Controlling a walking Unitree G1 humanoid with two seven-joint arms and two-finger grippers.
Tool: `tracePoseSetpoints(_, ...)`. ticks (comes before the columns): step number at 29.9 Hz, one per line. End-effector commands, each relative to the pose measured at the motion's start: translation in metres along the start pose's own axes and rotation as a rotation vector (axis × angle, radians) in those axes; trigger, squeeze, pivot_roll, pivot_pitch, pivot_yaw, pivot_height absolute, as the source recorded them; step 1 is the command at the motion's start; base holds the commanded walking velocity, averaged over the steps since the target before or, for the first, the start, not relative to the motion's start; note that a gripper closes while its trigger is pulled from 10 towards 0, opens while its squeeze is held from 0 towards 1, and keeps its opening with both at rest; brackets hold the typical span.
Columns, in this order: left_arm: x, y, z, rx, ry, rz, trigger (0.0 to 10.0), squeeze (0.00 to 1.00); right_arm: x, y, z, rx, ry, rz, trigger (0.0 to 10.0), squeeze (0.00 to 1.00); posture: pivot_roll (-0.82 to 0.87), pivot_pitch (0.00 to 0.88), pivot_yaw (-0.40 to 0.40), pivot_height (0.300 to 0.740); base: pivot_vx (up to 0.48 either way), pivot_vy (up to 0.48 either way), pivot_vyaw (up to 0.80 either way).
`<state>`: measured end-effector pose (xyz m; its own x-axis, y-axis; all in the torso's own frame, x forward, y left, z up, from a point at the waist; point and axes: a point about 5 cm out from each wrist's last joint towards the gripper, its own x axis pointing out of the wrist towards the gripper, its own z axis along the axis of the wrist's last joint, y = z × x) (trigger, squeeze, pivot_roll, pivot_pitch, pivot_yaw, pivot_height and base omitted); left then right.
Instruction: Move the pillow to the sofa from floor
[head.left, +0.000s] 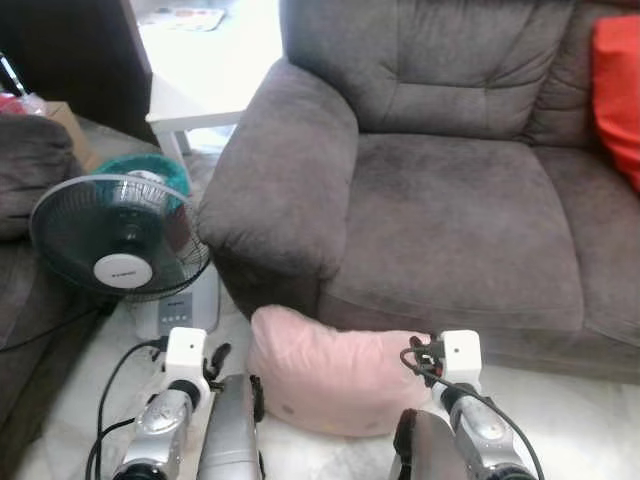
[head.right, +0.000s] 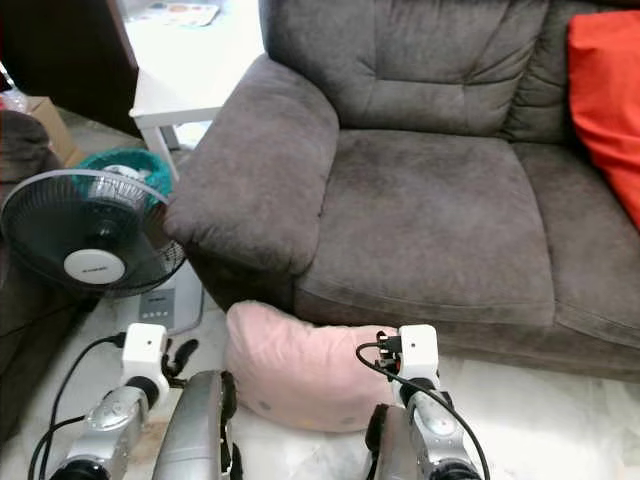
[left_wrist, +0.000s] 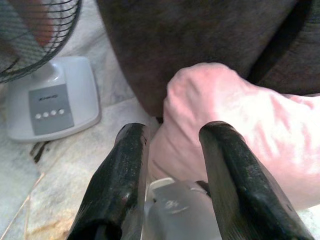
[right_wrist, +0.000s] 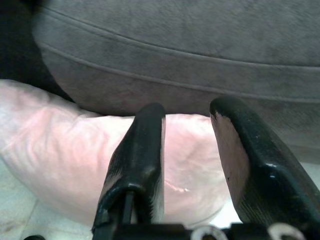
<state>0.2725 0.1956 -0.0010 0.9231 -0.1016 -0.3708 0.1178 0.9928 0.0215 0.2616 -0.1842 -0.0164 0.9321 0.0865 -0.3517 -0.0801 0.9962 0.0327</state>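
Note:
A pale pink pillow lies on the light tiled floor, leaning against the front of the grey sofa below its left armrest. My left arm is at the pillow's left end and my right arm at its right end. In the left wrist view, the left gripper is open, with the pillow's edge showing in the gap between its black fingers. In the right wrist view, the right gripper is open too, its fingers pointing at the pillow under the sofa's seat edge.
A standing fan on a white base sits on the floor just left of the armrest, with its cable running off to the left. A white side table stands behind. A red cushion rests at the sofa's right. Another dark seat is at far left.

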Motion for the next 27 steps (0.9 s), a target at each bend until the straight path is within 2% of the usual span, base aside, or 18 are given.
tracePoseSetpoints(1,0.002,-0.001,0.0,0.015,0.013,-0.021,10.0,0.0,-0.001,0.0,-0.002,0.013,0.009,-0.002,10.0,0.0,0.19,0.117,-0.052,0.553,0.0,0.0,0.0)
tracePoseSetpoints(4,0.004,-0.004,0.004,0.013,0.004,-0.042,10.0,0.0,0.002,0.005,0.003,-0.024,-0.01,0.022,10.0,0.0,0.19,0.118,-0.052,0.553,0.0,0.0,0.0)
tracePoseSetpoints(10,0.005,-0.006,0.006,0.015,-0.003,-0.052,10.0,0.0,0.004,0.014,0.007,-0.014,-0.048,0.035,10.0,0.0,0.19,0.117,-0.052,0.553,0.0,0.0,0.77)
tracePoseSetpoints(11,0.005,-0.006,0.006,0.016,-0.004,-0.053,10.0,0.0,0.004,0.013,0.007,0.01,-0.05,0.023,10.0,0.0,0.19,0.117,-0.053,0.553,0.0,0.0,0.0)
tracePoseSetpoints(25,0.003,-0.014,0.0,0.036,0.004,-0.093,10.0,0.0,0.005,0.012,0.014,0.009,-0.096,0.031,10.0,0.0,0.19,0.113,-0.053,0.553,0.0,0.0,0.0)
tracePoseSetpoints(27,0.003,-0.018,0.0,0.048,0.007,-0.133,10.0,0.0,0.005,0.012,0.014,0.013,-0.093,0.029,10.0,0.0,0.19,0.112,-0.053,0.553,0.129,0.0,0.0)
